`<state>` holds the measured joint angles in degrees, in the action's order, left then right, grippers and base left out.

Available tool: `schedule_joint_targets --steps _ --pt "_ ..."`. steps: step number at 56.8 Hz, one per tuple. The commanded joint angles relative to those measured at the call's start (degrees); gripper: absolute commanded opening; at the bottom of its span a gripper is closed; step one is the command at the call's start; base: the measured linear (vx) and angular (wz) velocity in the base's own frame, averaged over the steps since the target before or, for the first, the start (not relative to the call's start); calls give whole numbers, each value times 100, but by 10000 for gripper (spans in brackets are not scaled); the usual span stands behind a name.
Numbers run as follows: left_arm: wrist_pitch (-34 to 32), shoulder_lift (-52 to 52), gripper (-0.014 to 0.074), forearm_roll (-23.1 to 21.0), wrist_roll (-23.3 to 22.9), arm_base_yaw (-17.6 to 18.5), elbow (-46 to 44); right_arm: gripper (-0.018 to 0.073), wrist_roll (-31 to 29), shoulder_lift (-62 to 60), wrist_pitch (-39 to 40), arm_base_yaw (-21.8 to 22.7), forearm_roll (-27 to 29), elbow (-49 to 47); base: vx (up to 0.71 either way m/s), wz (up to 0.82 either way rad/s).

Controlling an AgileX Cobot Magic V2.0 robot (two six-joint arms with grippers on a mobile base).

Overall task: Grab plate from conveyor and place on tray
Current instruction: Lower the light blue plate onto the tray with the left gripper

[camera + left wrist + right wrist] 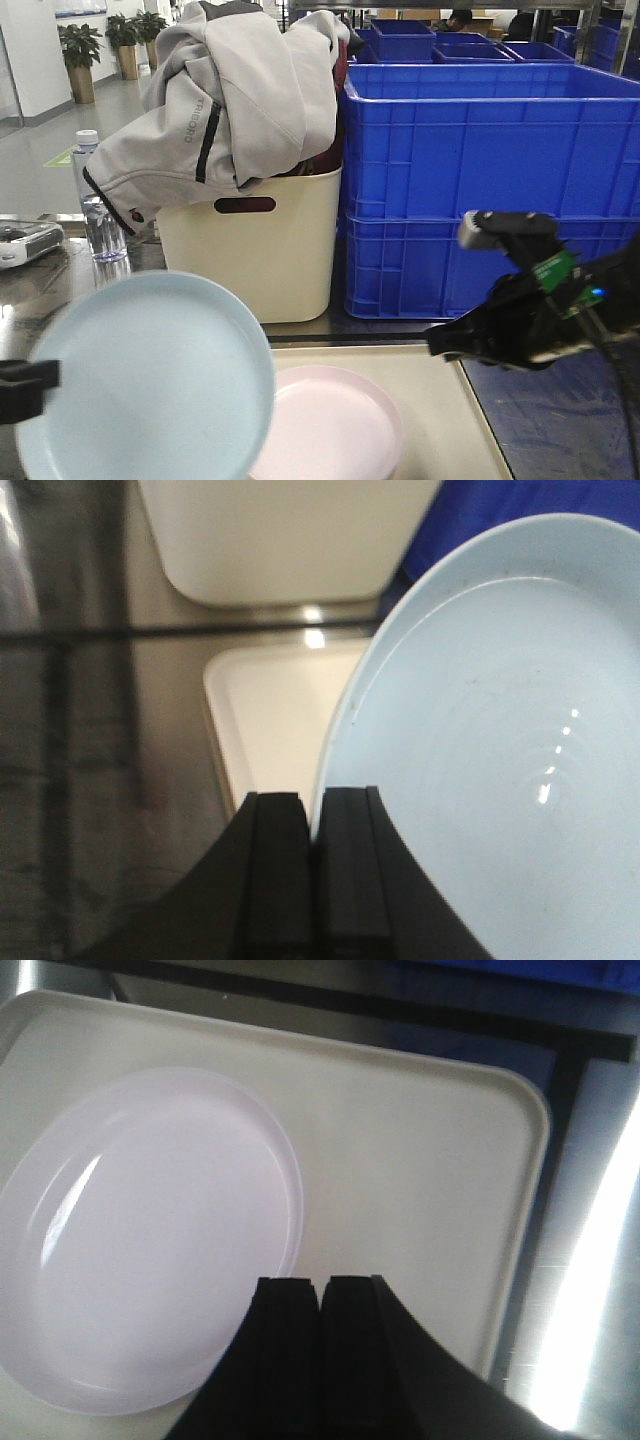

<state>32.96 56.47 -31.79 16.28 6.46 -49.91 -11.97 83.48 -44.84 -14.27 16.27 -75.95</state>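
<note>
A: Front view?
B: A glossy pale-blue plate [150, 375] is held up left of the tray [450, 420], overlapping a pink plate [335, 425].
A: Left wrist?
B: The left gripper [312, 825] is clamped on its rim.
A: Right wrist?
B: The right gripper [320, 1295], fingers together, hangs over the tray.

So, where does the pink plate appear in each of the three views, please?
Front view: the pink plate lies bottom centre on the tray, its left side hidden behind the raised blue plate.
Left wrist view: not in it; only the blue plate and a tray corner show.
Right wrist view: pink plate fills the left half, on the tray.
Shared landmark: the cream tray.
</note>
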Motion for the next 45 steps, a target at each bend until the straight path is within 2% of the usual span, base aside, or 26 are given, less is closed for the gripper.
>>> schedule_joint_targets --steps 1,4,8,21,31,38,45 --pt "-286 319 0 -871 435 125 -307 -15 113 -561 419 10 -284 -57 0 0" --pt "-229 588 0 -1184 580 216 -460 -13 114 -773 503 10 -300 124 0 0" --pt "-127 1010 0 -1358 670 348 -732 -13 106 -998 587 10 -300 363 0 0" --pt "-62 2443 0 -1404 682 820 -1825 -12 79 -1326 707 10 -552 867 0 0" --pt "-105 3217 9 -1397 766 954 -2352 -12 84 -1326 734 10 -588 908 0 0" --pt "-121 3475 62 -1391 766 954 -2443 -12 84 -1326 740 10 -582 908 0 0" --pt "-151 3572 165 -1391 777 954 -2443 -12 84 -1326 740 10 -582 908 0 0"
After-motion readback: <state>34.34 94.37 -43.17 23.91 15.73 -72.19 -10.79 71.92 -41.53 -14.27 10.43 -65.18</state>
